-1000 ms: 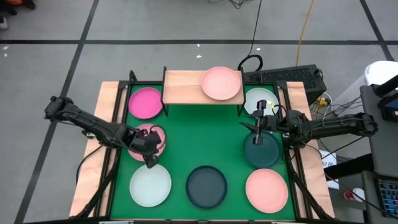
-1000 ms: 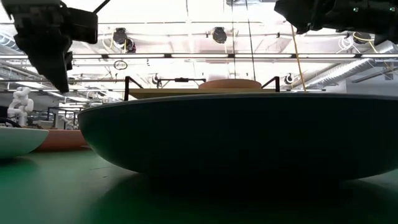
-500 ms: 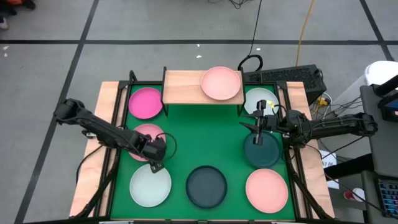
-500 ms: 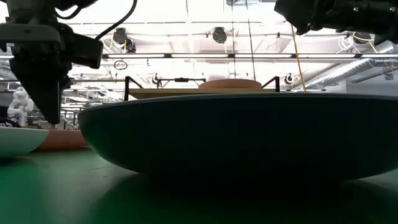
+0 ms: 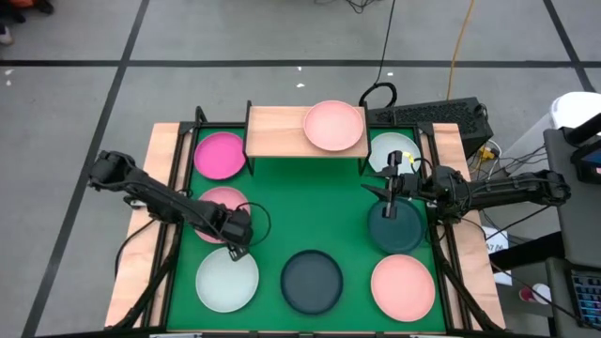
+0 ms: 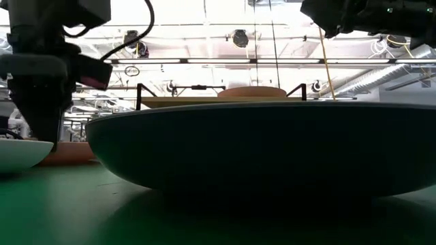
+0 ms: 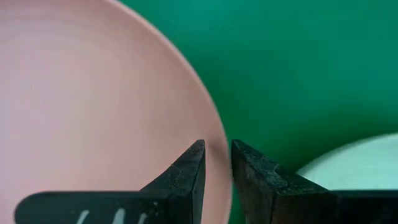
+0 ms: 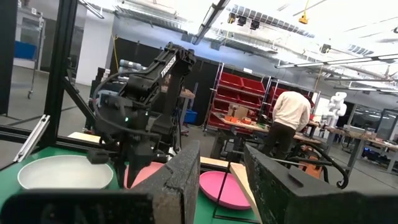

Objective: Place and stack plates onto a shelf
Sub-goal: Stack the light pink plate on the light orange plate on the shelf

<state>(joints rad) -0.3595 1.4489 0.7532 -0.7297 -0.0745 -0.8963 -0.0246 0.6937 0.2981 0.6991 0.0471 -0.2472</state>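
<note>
Left gripper (image 5: pixel 237 228) is down at the rim of the dusty pink plate (image 5: pixel 218 202), its fingers (image 7: pixel 186 180) spread a little with the plate's edge running between them, not yet pinched. Right gripper (image 8: pixel 217 180) waits with parted fingers above the dark teal plate (image 5: pixel 395 228), well off to the far side. I'd say the pickup is in hand: next he must nip that rim firmly, lift, and carry it up to the shelf (image 5: pixel 277 130), where a salmon plate (image 5: pixel 333 125) already sits.
</note>
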